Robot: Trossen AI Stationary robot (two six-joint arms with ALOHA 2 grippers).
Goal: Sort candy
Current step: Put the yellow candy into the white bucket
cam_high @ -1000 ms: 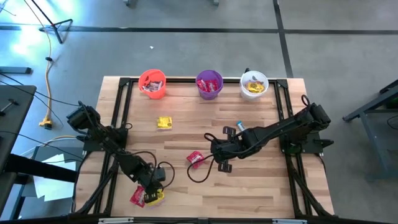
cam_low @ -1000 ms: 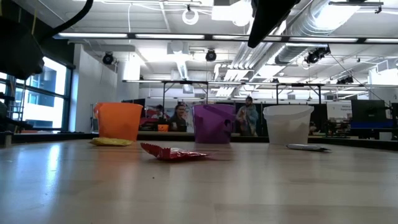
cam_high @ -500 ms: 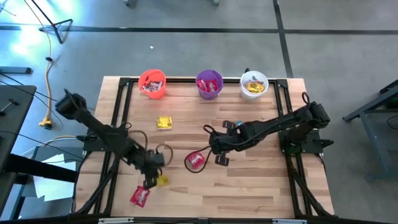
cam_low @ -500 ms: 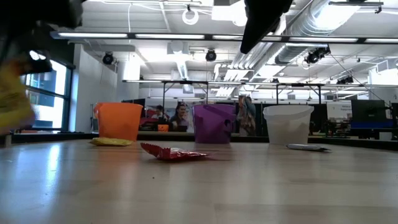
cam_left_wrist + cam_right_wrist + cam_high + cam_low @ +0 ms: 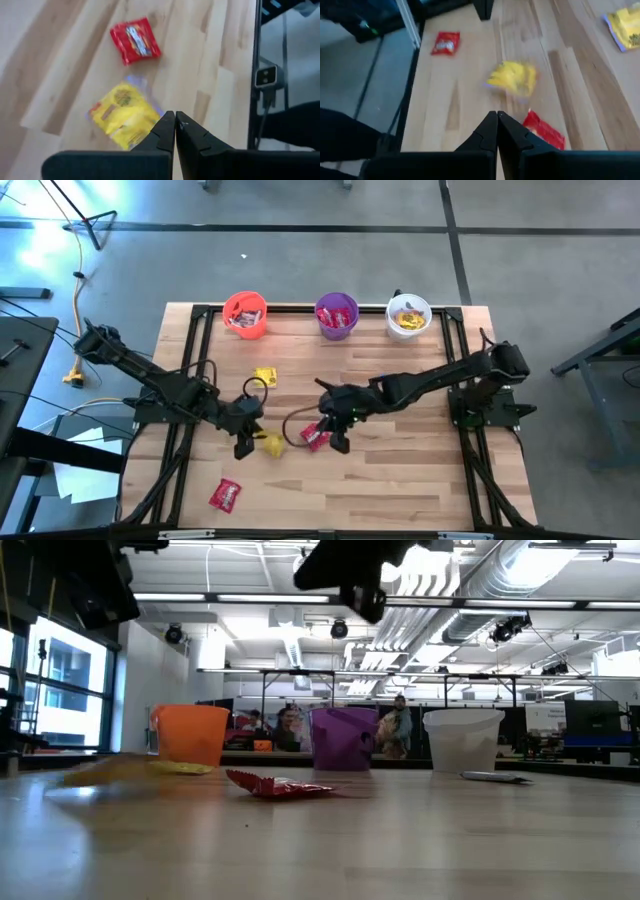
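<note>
My left gripper (image 5: 244, 448) is shut and hangs above the table's near-left part. A yellow candy packet (image 5: 122, 115) shows blurred just beside its fingertips, low over the wood (image 5: 120, 772), outside the fingers. My right gripper (image 5: 337, 442) is shut too and hangs above the table's middle. A red candy packet (image 5: 545, 131) lies flat on the wood beside and below it, untouched. Another red packet (image 5: 225, 495) lies near the front edge. A second yellow packet (image 5: 264, 377) lies farther back.
Three cups with candy stand along the far edge: orange (image 5: 245, 315), purple (image 5: 336, 315) and white (image 5: 408, 315). A slim bar (image 5: 495, 777) lies in front of the white cup. A black frame (image 5: 190, 360) borders the table.
My left gripper has risen from the near edge and gone toward the table's middle, taking the yellow packet up from beside the red one. The packet is now out of the fingers and low by the wood. My right gripper has gone toward the table's left and tipped.
</note>
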